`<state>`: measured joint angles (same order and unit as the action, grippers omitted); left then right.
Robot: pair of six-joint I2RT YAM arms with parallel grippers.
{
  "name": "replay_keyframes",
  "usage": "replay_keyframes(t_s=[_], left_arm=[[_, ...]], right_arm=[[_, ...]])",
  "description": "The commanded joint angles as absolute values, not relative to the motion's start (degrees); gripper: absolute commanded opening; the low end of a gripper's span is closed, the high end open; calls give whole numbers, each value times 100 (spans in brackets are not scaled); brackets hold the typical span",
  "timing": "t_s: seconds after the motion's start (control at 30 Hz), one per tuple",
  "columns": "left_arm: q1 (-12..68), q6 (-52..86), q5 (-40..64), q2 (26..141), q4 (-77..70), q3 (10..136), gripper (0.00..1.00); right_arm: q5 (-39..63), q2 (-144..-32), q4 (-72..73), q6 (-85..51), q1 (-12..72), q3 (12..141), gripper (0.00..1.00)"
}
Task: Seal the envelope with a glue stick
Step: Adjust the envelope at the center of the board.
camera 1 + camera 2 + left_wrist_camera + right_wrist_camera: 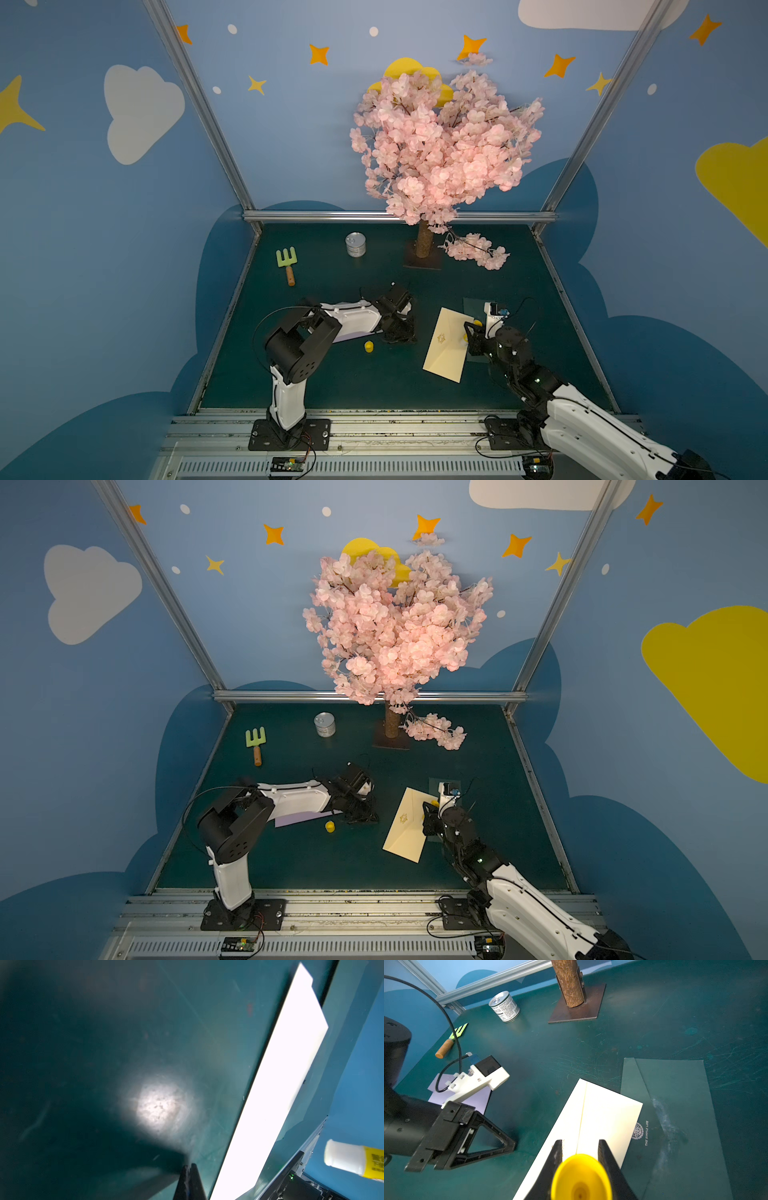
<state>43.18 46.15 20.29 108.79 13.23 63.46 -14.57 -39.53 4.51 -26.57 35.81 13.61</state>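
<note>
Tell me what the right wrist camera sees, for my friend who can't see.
The right gripper grips a yellow glue stick over a cream envelope on a green table. A tin can and a tree trunk stand behind.

A pink blossom tree [440,145] stands far on the bench [332,382], with a blossom sprig [478,250] low just right of its trunk. Left of it stands a tin can [355,244]; farther left lies a green rake [286,258]. Nearer, a lilac sheet [291,820] lies flat.
</note>
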Motion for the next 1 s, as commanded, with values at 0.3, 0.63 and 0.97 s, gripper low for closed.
replay_keyframes(t_s=[0.3, 0.63, 0.97], left_arm=[[4741, 4444, 2460, 10597, 1465, 7139, 30], [3971, 3368, 669, 8380, 3706, 6669, 81], [2557, 1544, -581, 6565, 4645, 5634, 100]], right_arm=[[-1285, -3097, -721, -3221, 2901, 1795, 0], [-693, -3511, -345, -3264, 2802, 1961, 0], [-201, -4041, 345, -3614, 2803, 1877, 0]])
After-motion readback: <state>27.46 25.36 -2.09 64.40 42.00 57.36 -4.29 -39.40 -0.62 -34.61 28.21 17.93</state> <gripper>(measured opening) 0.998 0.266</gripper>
